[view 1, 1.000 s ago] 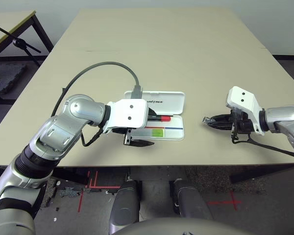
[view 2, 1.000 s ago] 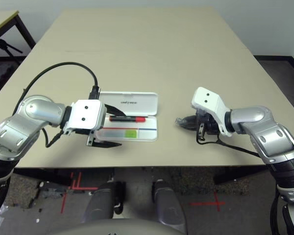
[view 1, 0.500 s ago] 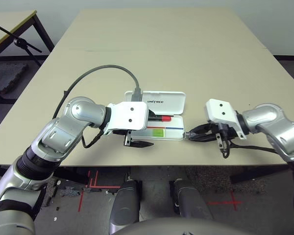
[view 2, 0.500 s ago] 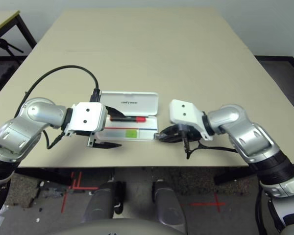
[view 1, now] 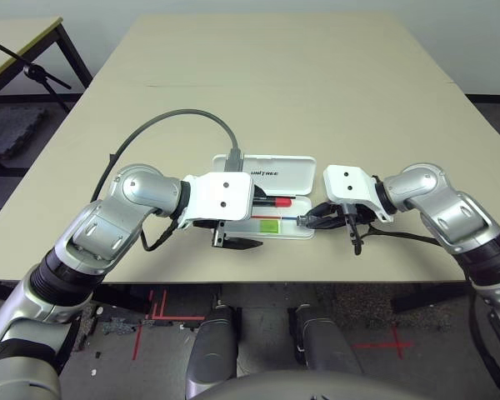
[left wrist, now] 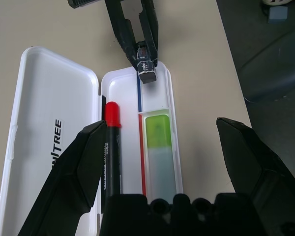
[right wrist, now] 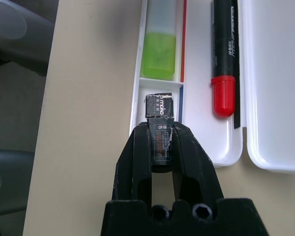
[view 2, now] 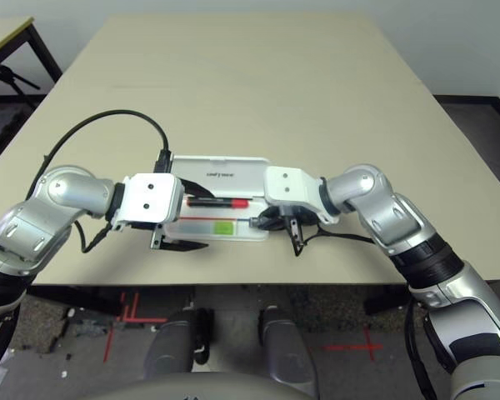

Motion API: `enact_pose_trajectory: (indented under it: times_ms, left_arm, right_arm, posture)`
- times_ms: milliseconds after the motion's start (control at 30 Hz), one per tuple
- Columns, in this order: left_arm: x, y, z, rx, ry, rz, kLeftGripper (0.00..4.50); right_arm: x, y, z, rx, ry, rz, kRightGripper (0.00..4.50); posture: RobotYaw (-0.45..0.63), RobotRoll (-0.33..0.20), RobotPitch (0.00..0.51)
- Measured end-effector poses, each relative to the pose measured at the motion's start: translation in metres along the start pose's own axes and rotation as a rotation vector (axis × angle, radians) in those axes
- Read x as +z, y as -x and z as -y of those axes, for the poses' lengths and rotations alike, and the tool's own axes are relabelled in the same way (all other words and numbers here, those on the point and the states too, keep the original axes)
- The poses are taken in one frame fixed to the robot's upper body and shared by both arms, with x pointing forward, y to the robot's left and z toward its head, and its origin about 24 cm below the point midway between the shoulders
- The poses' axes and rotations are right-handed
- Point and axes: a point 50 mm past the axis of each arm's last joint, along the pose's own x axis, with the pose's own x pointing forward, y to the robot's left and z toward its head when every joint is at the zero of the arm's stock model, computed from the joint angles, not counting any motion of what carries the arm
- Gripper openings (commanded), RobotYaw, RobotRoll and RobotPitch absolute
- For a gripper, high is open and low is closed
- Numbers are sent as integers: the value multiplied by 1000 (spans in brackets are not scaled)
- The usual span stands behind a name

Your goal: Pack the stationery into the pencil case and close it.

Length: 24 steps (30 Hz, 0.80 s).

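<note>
dark grey piece (right wrist: 161, 106) — pinched at the right gripper (right wrist: 162, 142) fingertips over the pencil case (right wrist: 226, 142) — left gripper (left wrist: 157, 162) spread.

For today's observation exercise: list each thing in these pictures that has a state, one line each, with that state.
pencil case: open, lid flat on the table.
green-and-pale block: lying in the case.
red marker: lying in the case.
small dark piece: gripped, over the case's end compartment.
left gripper: open.
right gripper: shut on the piece.

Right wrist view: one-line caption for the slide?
Right claw, shut on a small dark piece, holds it over the end compartment of the open white pencil case, beside the green-and-pale block and red marker.
</note>
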Motion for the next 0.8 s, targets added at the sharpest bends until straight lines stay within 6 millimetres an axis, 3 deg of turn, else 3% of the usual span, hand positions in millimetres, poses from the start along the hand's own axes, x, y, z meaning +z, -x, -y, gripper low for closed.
enact_pose_trajectory:
  times_ms: [333, 700, 733, 800]
  left_arm:
    - [0, 0, 0, 7, 1, -3, 4500]
    - [-1, 0, 0, 8, 8, -7, 4500]
    - [-1, 0, 0, 8, 8, -7, 4500]
    - [-1, 0, 0, 8, 10, -8, 4500]
  right_arm:
    - [2, -9, 5, 1, 23, 11, 304]
    - [5, -13, 8, 7, 35, 34, 4217]
    - [5, -12, 8, 6, 36, 35, 4493]
    - [6, -10, 9, 1, 34, 44, 4493]
  posture:
    - [10, 0, 105]
    - [7, 0, 111]
    - [7, 0, 111]
    - [8, 0, 113]
